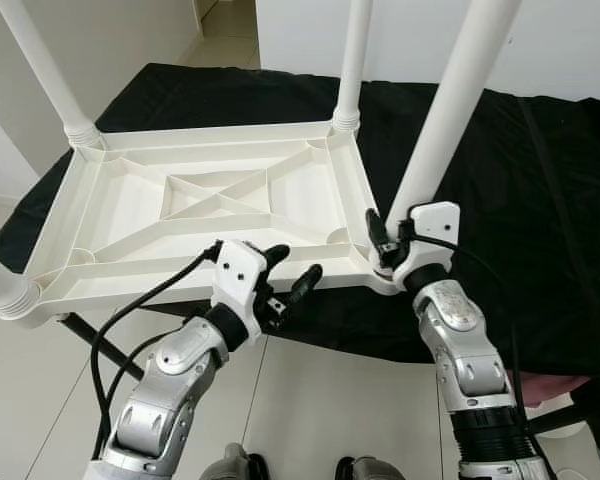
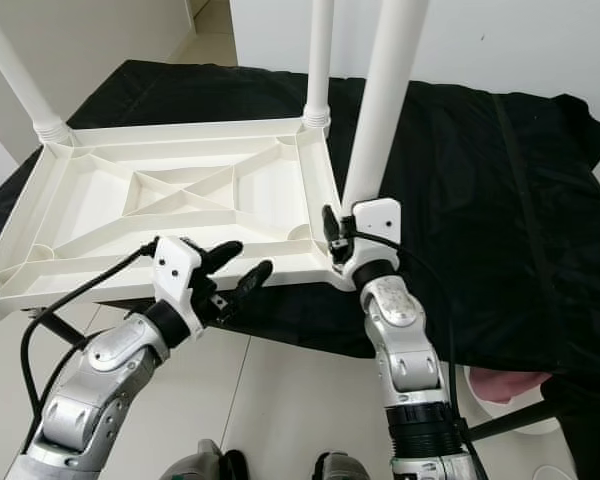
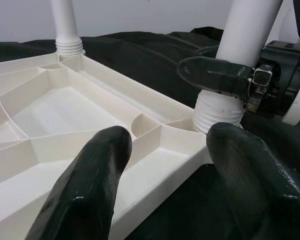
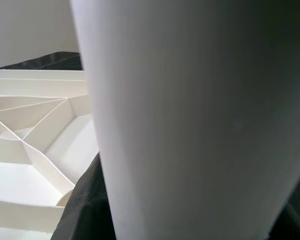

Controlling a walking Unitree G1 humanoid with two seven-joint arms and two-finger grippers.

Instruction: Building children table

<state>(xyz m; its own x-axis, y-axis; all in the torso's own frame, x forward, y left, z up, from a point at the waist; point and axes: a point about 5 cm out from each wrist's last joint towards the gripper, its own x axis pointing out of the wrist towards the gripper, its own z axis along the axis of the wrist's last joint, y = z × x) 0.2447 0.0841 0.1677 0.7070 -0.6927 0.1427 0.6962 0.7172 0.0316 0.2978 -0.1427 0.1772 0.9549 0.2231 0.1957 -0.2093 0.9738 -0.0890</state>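
Right gripper (image 2: pixel 332 238) seemingly clamps the near white leg (image 2: pixel 380 110) above the upturned tabletop (image 2: pixel 180 190)'s corner; left gripper (image 2: pixel 238 268), fingers spread, hovers just beside.

Black-draped table (image 1: pixel 540 200) — on it 1 white tabletop (image 1: pixel 210 200) (ribbed underside up).

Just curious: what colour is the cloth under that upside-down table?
Black; the cloth shows best in the left eye view.

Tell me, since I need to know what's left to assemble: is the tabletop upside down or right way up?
Upside down. The tabletop lies on the black cloth with its ribbed underside facing up, and the white legs rise from its corners.
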